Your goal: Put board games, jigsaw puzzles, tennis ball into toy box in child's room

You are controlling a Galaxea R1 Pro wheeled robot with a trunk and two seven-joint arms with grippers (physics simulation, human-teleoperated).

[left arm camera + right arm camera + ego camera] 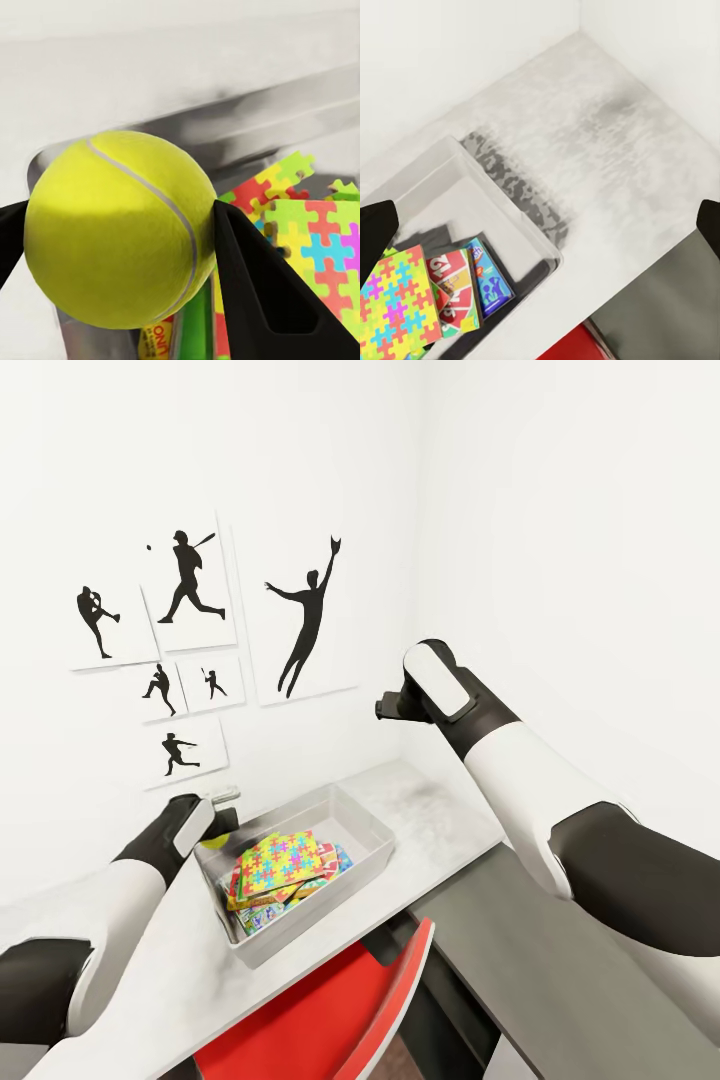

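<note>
1. I stood in a child's bedroom corner, white-walled.
2. Black baseball-player silhouette pictures [190, 575] hung on the wall.
3. A pale grey desk [430, 810] ran into the corner, with a red chair [330, 1000] tucked against it.
4. A grey toy box [365, 830] held jigsaw puzzles [275, 860] and game boxes [484, 277].

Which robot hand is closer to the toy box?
Left. The left gripper holds the tennis ball right at the toy box rim; the right gripper hangs higher up, open, well above it.
</note>
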